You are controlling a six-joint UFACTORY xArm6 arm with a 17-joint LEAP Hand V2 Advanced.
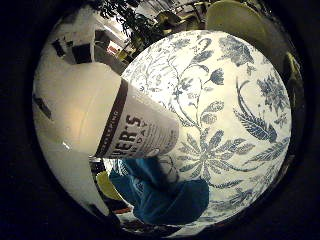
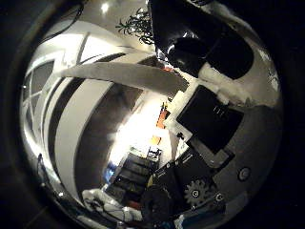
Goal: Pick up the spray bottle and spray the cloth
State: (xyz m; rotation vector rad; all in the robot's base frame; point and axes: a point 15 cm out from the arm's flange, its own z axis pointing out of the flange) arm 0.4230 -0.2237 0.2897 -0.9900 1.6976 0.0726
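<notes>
Little-finger palm view puts the spray bottle (image 1: 100, 120) against our palm above the blue cloth (image 1: 165, 192); smooth, likely slippery, best held mid-body, fingers' state unclear.

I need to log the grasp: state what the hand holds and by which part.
It cannot be told for sure. The spray bottle fills the view close to the palm, above the floral tablecloth and blue cloth, but no fingers show round it.

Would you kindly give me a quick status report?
Hand on bottle, grip unclear. Bottle above floral tablecloth. Blue cloth close below. Nothing in the way.
</notes>
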